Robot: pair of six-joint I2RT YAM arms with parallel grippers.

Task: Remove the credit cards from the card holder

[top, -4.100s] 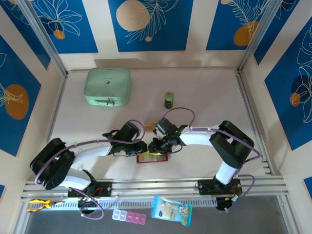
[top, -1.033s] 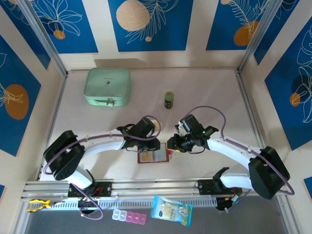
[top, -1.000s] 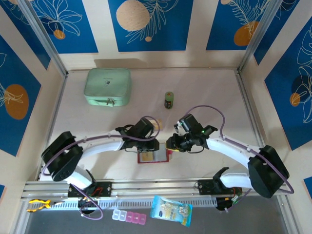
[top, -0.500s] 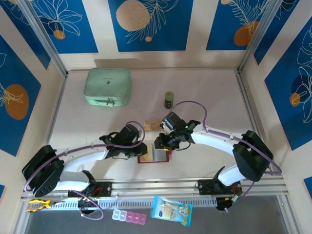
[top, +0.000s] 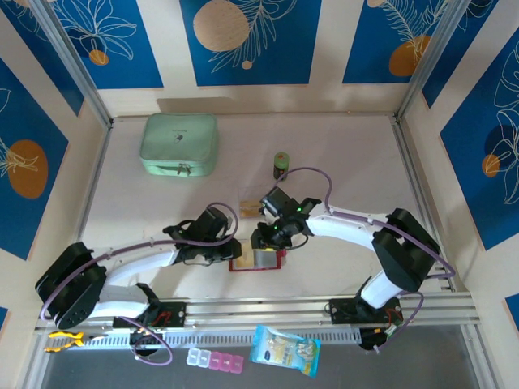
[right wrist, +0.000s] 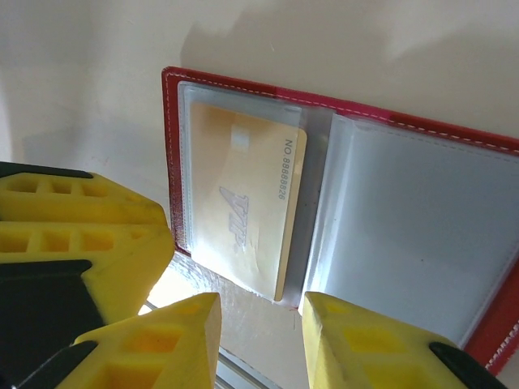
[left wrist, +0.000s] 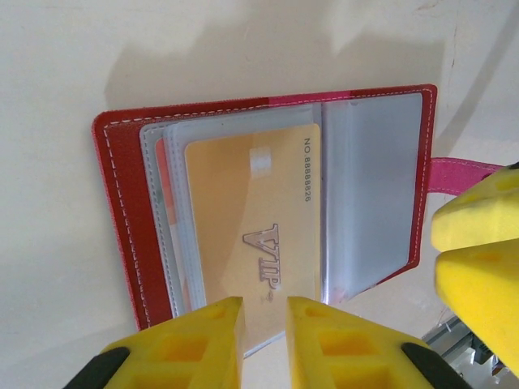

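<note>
The dark-red card holder [top: 269,262] lies open on the table near the front edge, its clear sleeves up. A tan-orange VIP credit card [left wrist: 251,219] sits in a left-hand sleeve, also seen in the right wrist view [right wrist: 243,203]. My left gripper [left wrist: 263,324] hangs over the near edge of that card and its sleeve, jaws a narrow gap apart with nothing pinched. My right gripper [right wrist: 259,340] hovers over the sleeve edge by the holder's spine [right wrist: 405,121], open wider. Seen from above, the left gripper [top: 235,250] and right gripper [top: 261,241] nearly touch. A loose tan card [top: 250,203] lies behind the holder.
A mint-green zip case [top: 179,143] sits at the back left and a small green bottle [top: 280,164] at the back middle. The holder's pink snap tab [left wrist: 462,172] sticks out beside the right gripper's yellow fingers [left wrist: 478,243]. Metal rails [top: 259,306] run along the front.
Both grippers have risen a little over the open holder. The left arm pulled back to the left, and the right gripper swung left over the holder.
</note>
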